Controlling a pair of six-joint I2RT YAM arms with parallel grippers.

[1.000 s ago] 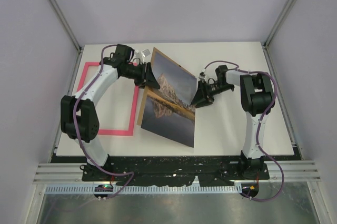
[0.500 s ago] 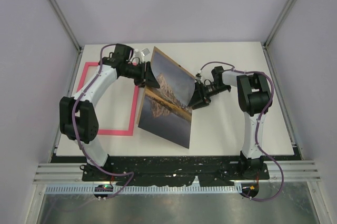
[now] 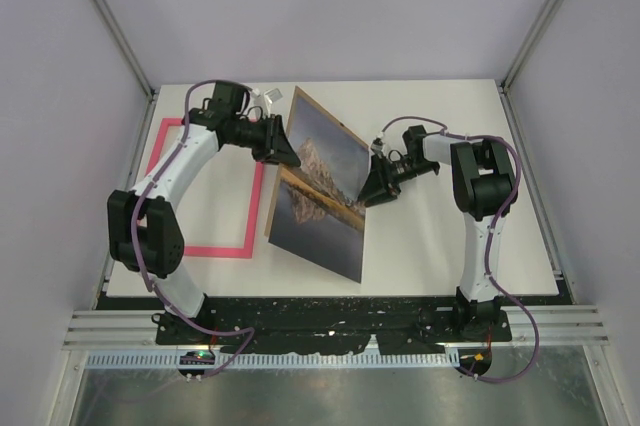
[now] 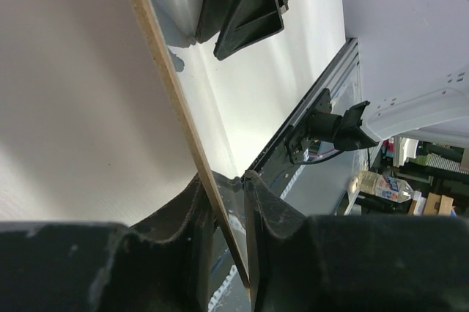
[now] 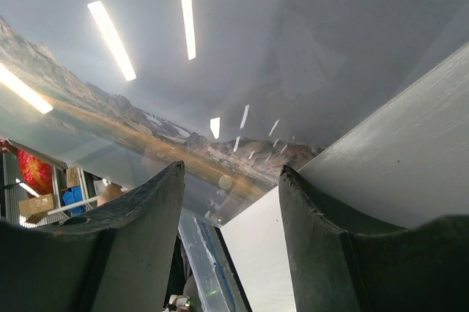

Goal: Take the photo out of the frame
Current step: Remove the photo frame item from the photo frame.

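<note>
The photo (image 3: 318, 181), a mountain mirrored in a dark lake, stands tilted up off the white table between my two grippers. My left gripper (image 3: 288, 151) is at its left edge. In the left wrist view the thin brown-edged panel (image 4: 176, 99) runs slantwise between the fingers of my left gripper (image 4: 223, 180) with a gap still to the right-hand one. My right gripper (image 3: 370, 186) is at the photo's right edge. In the right wrist view the glossy print (image 5: 183, 56) fills the space ahead of my right gripper (image 5: 231, 173), whose fingers stand wide apart with nothing pinched. The pink frame (image 3: 220, 250) lies flat on the table, under the left arm.
A small pale piece is part of the left gripper. The table's black front edge (image 3: 330, 304) runs just ahead of the arm bases. Walls and metal posts close in on both sides.
The photo is in about the same place, and my right gripper has shifted a little to the left. The left gripper's fingers have narrowed on the panel's edge.
</note>
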